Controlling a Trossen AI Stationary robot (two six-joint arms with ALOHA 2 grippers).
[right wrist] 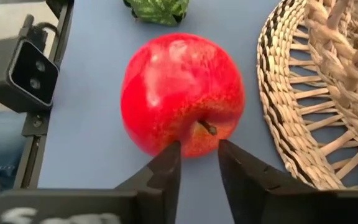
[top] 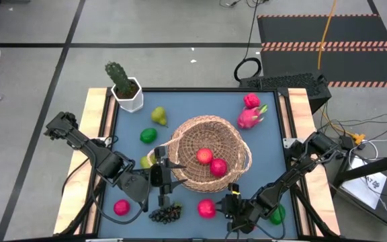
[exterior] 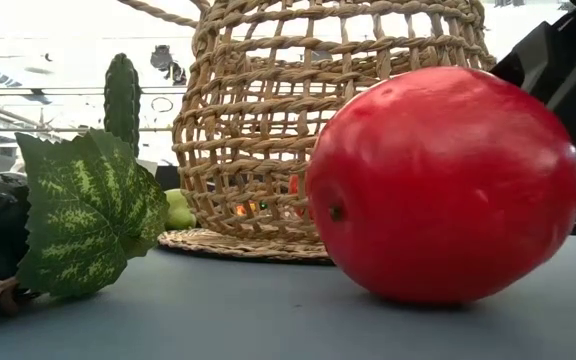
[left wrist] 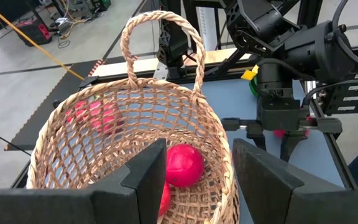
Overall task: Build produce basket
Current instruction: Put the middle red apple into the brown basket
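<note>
now right gripper [right wrist: 194, 163] beside apple [right wrist: 182, 93]

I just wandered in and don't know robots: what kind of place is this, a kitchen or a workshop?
Probably a robotics lab or workshop, not a kitchen: a bare concrete floor with hazard-striped mats, loose cables, and a blue table holding a wicker basket.

A grey tiled floor [top: 146, 27] with dark seams surrounds the blue surface [top: 200, 107], edged by pale wooden boards [top: 94, 114]. A black mat [top: 328, 33] with red-striped borders lies beyond, crossed by a yellow cable [top: 326, 27].
</note>
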